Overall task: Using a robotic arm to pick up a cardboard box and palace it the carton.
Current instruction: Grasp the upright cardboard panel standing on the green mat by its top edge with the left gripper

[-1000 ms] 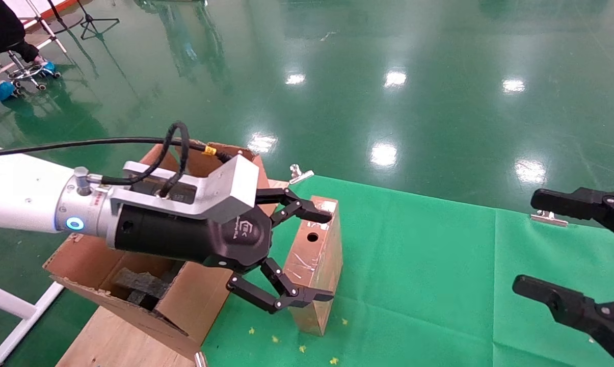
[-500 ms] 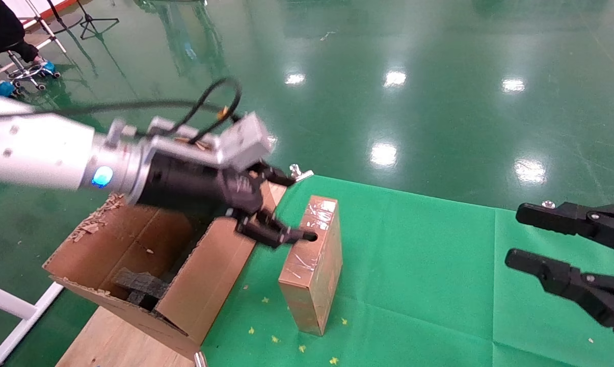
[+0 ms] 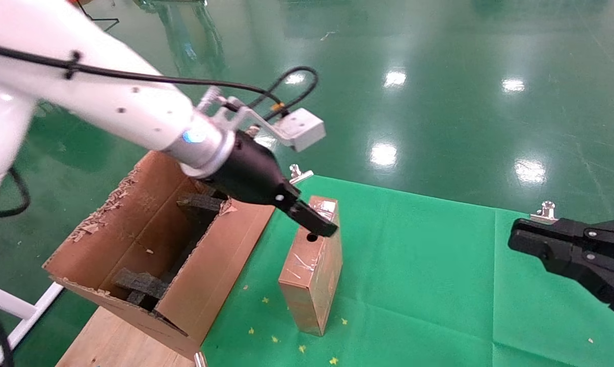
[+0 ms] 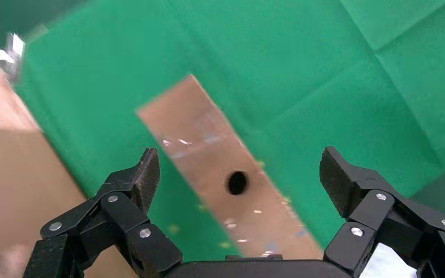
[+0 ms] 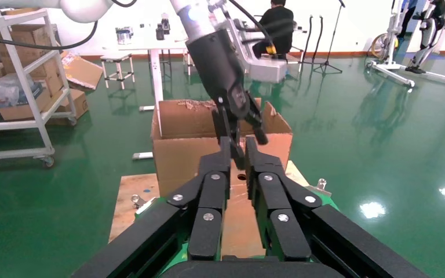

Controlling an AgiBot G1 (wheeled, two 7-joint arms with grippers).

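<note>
Head view gives you the left gripper (image 3: 321, 227) poised over the far end of the box (image 3: 312, 270), its black tip just above the round hole (image 3: 312, 237) on the top face. The box lies on the green cloth (image 3: 429, 285), long side running near to far, just right of the carton (image 3: 149, 244). You see a strip of cloth between the two, so they do not touch.

In the left wrist view the fingers (image 4: 142, 174) are spread wide, one on each side of the box (image 4: 208, 156), with cloth showing between each pad and the cardboard. Nothing is held. The hole (image 4: 237, 182) sits about midway between the pads.

The carton stands open at the left, ragged along its rim, with dark foam blocks (image 3: 141, 285) inside. It rests partly on a wooden board (image 3: 108, 341).

Your right gripper (image 3: 526, 239) hangs at the right edge, above the cloth and well apart from the box. In its own wrist view the fingers (image 5: 211, 200) look nearly pressed together, though the angle is poor; it holds nothing.
</note>
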